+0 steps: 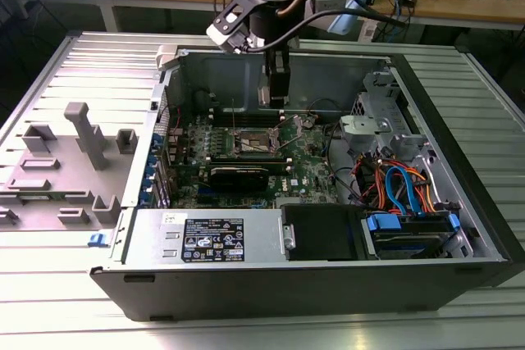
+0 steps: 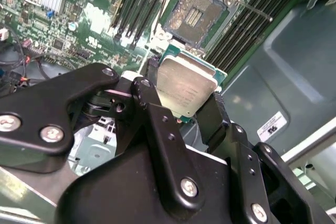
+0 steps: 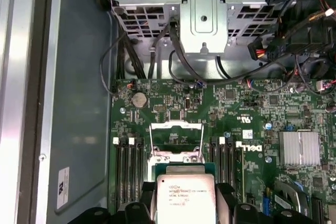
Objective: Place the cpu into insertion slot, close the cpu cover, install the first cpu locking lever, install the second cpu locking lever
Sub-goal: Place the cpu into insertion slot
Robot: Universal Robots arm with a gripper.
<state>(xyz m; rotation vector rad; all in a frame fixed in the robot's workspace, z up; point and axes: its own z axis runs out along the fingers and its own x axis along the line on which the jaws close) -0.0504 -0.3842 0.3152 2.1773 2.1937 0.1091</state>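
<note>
The cpu [image 2: 185, 82], a flat square chip with a dull silver top, is clamped between the black fingers [image 2: 146, 94] of my gripper [image 2: 181, 95], which is shut on it. In the first wrist view the cpu [image 3: 186, 196] hangs just above the green board, partly covering the insertion slot [image 3: 176, 150]. The insertion slot [image 2: 193, 13] lies uncovered, its dark centre exposed. The cpu cover [image 3: 176, 126] stands raised at the slot's far edge. A thin lever rod [image 2: 253, 9] sticks out beside the slot. In the exterior view my gripper [image 1: 275, 94] hovers above the insertion slot [image 1: 254, 142].
Black memory slots [image 3: 130, 169] flank the socket on both sides. A silver heatsink [image 3: 299, 148], a metal drive cage [image 3: 203, 17] and bundled cables [image 1: 402, 186] sit inside the open computer case [image 1: 459, 170]. A grey fixture [image 1: 78, 153] lies at the exterior view's left.
</note>
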